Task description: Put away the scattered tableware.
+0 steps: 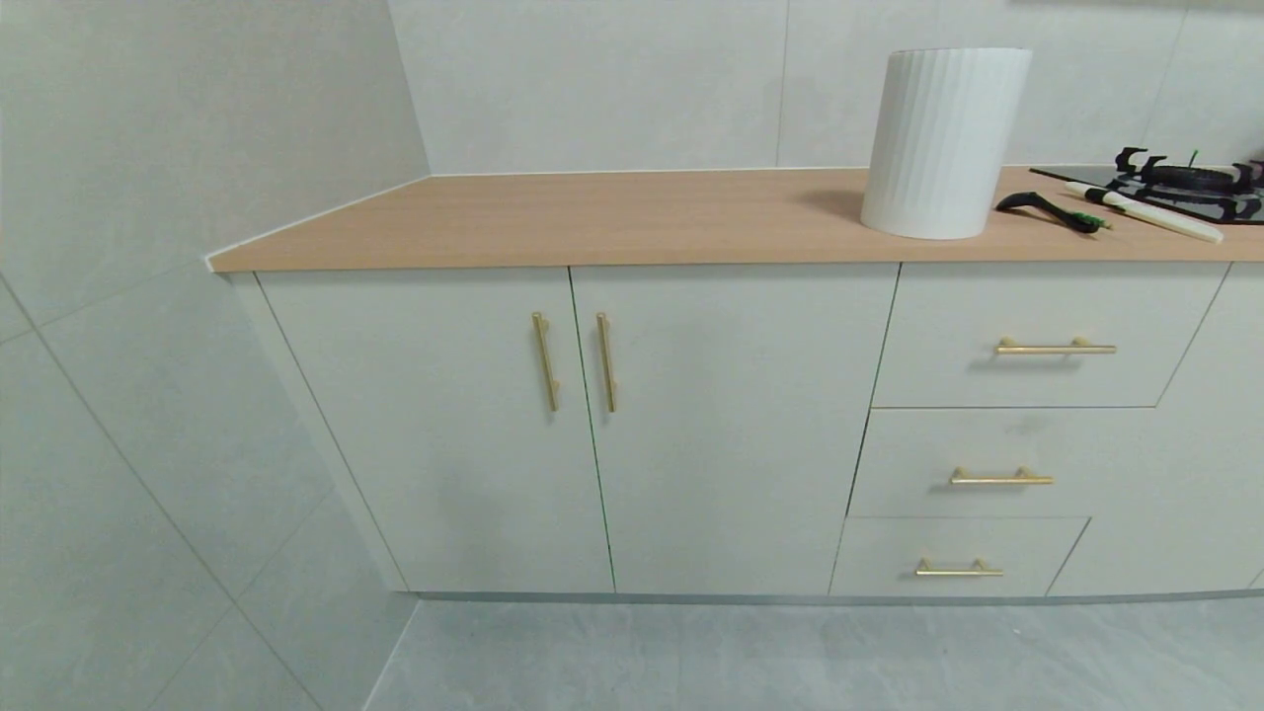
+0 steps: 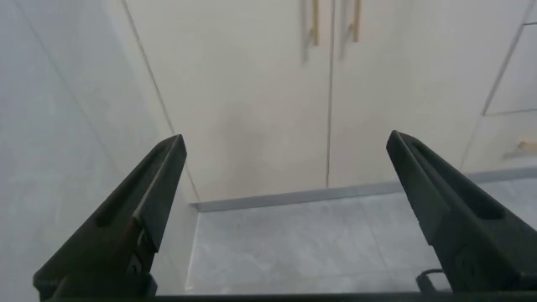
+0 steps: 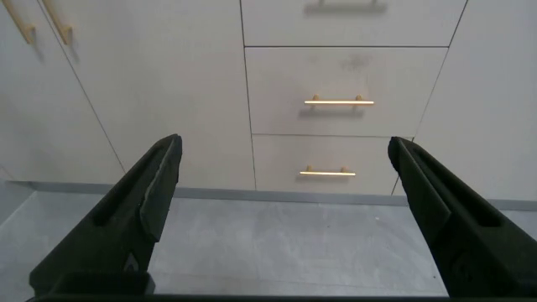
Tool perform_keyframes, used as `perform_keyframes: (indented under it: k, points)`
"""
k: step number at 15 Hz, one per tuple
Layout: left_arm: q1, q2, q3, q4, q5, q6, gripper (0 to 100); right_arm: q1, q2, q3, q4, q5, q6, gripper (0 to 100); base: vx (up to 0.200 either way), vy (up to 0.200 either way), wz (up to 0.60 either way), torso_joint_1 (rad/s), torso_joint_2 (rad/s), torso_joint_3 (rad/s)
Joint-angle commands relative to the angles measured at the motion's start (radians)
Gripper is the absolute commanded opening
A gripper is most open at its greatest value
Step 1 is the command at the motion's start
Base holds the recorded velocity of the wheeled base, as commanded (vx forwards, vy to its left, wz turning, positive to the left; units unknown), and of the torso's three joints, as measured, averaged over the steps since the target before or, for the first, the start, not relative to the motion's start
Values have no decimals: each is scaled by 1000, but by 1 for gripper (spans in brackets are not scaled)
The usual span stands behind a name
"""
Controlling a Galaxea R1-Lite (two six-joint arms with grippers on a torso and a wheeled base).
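Low before the cabinet, left gripper and right gripper hold their fingers wide apart.

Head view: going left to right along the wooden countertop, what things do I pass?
white ribbed container → black utensil → white-handled utensil

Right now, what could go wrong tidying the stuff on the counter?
The tall white holder stands near the front edge of the counter; a bump might tip it off.
The black utensil and white-handled utensil lie flat, so they may slip.
The left tool and right tool hang low, open, facing the cabinets; rising, they could catch the gold handles.
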Motion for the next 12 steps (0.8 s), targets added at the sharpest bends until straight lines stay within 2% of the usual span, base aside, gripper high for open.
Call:
perform_keyframes:
  k: [1,3,5,8,10,11,12]
  points:
    - [0,0,0,1,-4,16,100,0,2,2,5,0,0,100,0,0,0,0,0,0]
    - [0,0,-1,0,-6,34,100,0,2,2,3,0,0,100,0,0,0,0,0,0]
    - [0,0,0,-3,-1,11,100,0,2,2,3,0,2,100,0,0,0,0,0,0]
    - [0,0,0,-6,2,-32,100,0,2,2,3,0,2,100,0,0,0,0,0,0]
    - [0,0,-1,-10,7,-76,100,0,2,2,3,0,3,100,0,0,0,0,0,0]
    - [0,0,-3,-11,2,-108,100,0,2,2,3,0,3,100,0,0,0,0,0,0]
    - [0,2,-3,-10,-1,-114,100,0,2,2,3,0,3,100,0,0,0,0,0,0]
